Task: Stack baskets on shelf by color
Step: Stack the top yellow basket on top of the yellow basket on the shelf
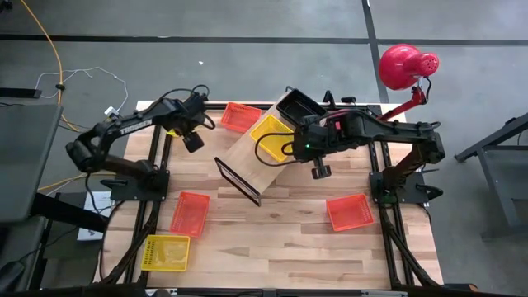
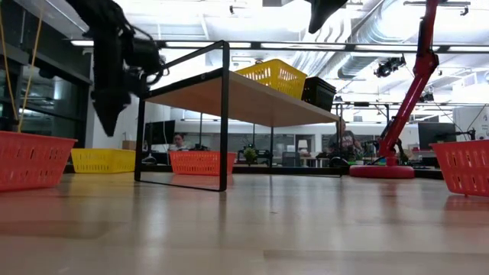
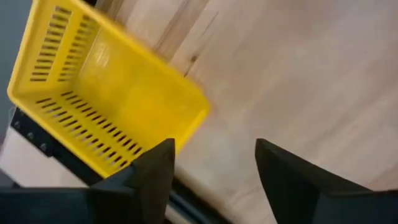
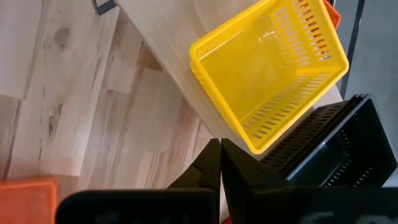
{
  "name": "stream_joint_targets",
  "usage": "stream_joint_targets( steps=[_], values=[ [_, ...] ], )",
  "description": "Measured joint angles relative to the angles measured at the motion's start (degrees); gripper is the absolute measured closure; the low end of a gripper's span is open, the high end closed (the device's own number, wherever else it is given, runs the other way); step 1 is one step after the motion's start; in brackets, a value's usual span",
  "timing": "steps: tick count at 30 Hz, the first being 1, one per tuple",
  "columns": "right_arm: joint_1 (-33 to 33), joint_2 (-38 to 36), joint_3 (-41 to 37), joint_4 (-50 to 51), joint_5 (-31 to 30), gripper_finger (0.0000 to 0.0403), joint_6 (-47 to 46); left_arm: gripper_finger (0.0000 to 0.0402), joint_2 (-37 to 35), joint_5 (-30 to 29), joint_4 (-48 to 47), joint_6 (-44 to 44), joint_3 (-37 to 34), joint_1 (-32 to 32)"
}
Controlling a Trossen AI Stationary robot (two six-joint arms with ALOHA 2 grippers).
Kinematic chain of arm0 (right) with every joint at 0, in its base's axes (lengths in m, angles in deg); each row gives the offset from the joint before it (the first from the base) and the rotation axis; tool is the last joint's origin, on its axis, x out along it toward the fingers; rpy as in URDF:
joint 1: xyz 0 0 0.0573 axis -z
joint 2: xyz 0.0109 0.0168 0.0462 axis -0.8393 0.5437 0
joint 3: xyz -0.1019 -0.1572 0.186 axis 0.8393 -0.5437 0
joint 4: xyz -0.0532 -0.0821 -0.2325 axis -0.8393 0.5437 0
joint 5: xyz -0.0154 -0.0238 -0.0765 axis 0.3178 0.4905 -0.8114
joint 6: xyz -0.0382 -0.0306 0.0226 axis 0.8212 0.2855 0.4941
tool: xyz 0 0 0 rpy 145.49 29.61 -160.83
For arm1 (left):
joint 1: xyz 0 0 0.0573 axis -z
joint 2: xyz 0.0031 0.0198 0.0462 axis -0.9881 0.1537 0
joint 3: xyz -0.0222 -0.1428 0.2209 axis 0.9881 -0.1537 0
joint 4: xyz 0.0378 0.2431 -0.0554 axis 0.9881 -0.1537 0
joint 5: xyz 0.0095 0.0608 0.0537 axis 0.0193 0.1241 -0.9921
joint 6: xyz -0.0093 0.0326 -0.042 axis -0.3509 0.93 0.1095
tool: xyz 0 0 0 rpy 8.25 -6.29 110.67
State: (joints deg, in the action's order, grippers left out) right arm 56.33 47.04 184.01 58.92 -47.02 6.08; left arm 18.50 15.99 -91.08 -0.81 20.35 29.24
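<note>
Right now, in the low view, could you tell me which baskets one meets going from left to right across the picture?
Orange basket at the left edge → yellow basket on the table → orange basket under the shelf → yellow basket on the shelf → black basket on the shelf → orange basket at the right edge.

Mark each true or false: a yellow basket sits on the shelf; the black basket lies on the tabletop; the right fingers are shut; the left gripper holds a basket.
1. A yellow basket sits on the shelf: true.
2. The black basket lies on the tabletop: false, it is on the shelf beside the yellow one.
3. The right gripper has its fingers shut: true.
4. The left gripper holds a basket: false, its fingers are open and empty.
</note>
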Motion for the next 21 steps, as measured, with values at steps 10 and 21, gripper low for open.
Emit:
stream_joint_targets(
  steps=[10,21],
  values=[
    [0.00,0.00,0.00,-0.21,0.29,0.0403,-0.21,0.0189,8.76,-5.05,1.98,5.77,-0.33,-2.12],
    [-0.04,0.00,0.00,-0.65,0.36,0.0403,-0.63,0.0195,14.44,-7.04,3.66,1.78,-0.39,-2.04]
  ],
)
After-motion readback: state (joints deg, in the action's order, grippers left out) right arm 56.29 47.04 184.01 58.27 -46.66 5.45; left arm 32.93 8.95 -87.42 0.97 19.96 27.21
